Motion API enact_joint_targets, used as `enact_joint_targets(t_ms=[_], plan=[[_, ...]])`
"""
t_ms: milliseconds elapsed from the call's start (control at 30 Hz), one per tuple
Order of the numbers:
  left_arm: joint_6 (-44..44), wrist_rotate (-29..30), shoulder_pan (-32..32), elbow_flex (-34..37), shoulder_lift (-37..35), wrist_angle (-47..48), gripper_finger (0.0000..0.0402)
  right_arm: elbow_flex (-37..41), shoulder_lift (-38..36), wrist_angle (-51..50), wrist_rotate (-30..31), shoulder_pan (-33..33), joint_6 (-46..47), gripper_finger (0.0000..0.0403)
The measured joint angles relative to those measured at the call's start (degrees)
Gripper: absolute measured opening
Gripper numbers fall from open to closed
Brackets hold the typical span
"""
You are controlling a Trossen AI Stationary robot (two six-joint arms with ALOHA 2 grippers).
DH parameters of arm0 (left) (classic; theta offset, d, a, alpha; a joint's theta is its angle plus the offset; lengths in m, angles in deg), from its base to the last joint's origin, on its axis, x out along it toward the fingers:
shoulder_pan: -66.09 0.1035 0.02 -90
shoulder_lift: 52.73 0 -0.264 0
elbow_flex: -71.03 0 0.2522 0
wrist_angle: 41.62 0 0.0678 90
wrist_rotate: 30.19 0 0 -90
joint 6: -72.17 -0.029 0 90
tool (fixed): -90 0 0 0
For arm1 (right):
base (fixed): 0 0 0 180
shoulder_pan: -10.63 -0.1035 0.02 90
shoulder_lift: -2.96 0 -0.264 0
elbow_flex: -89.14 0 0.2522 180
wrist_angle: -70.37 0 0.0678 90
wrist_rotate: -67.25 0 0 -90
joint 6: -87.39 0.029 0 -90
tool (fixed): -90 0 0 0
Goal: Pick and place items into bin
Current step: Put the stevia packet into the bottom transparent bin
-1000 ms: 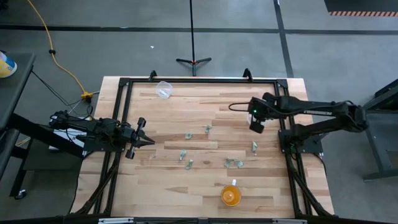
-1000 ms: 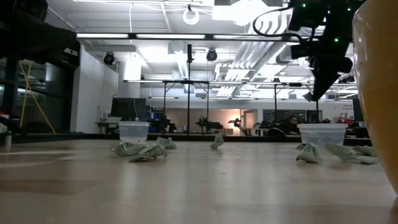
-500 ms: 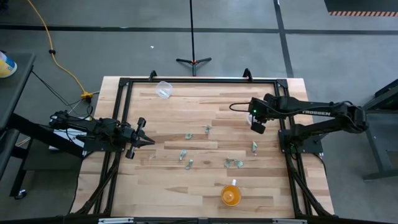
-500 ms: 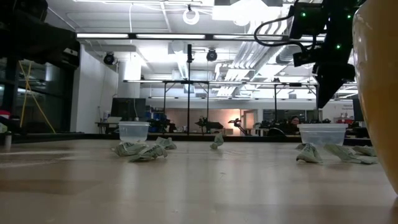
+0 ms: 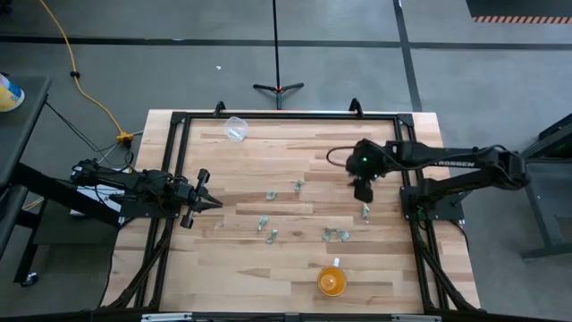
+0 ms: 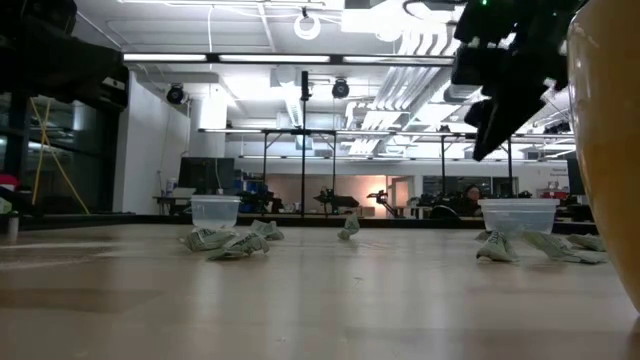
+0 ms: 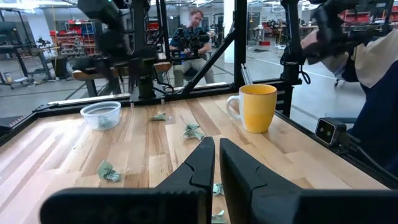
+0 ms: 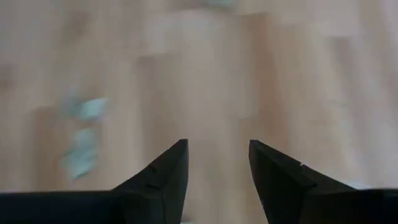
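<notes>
Over the last second our right gripper swung from the three o'clock side of the table inward and toward six o'clock, turning its tip down. In the high view it hung above bare wood, at about twelve o'clock from the nearest of the items and near it. In the right wrist view its fingers stood spread with an open gap and nothing between them; the boards under it were smeared, which we read as the arm moving.

We judged this as the start of an approach for a pick, not a pick itself: nothing had been gripped and nothing moved off the table.

The items lay scattered across the middle of the table: one pair toward the centre, a cluster toward five o'clock, and others toward seven o'clock. In the low view they showed as crumpled scraps on the boards.

A clear cup stood at the eleven o'clock corner, well apart from the pieces; we took it for the bin, though we could not be sure. An orange cup stood at six o'clock.

Our left gripper waited at the nine o'clock edge, its fingers slightly open on nothing.
</notes>
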Motion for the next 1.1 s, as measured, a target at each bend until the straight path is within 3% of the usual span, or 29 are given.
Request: enact_joint_targets(t_ms=[100, 200, 433, 733, 1100], plan=[[0.0, 0.0, 0.0, 0.0, 0.0, 0.0, 0.0062, 0.0, 0.0, -1.7, -4.2, -3.1, 0.5, 0.0165], [0.0, 0.0, 0.0, 0.0, 0.0, 0.0, 0.0062, 0.0, 0.0, -6.5, -4.2, -7.2, 1.5, 0.0165], [0.0, 0.0, 0.0, 0.0, 0.0, 0.0, 0.0062, 1.5, 0.5, -8.7, -0.5, -17.3, 0.2, 0.0166], [0.0, 0.0, 0.0, 0.0, 0.0, 0.0, 0.0062, 1.5, 7.0, -9.2, 10.2, -26.0, 4.7, 0.0171], [0.0, 0.0, 0.0, 0.0, 0.0, 0.0, 0.0062, 1.5, 17.4, -11.0, 17.6, -27.2, 18.6, 0.0262]])
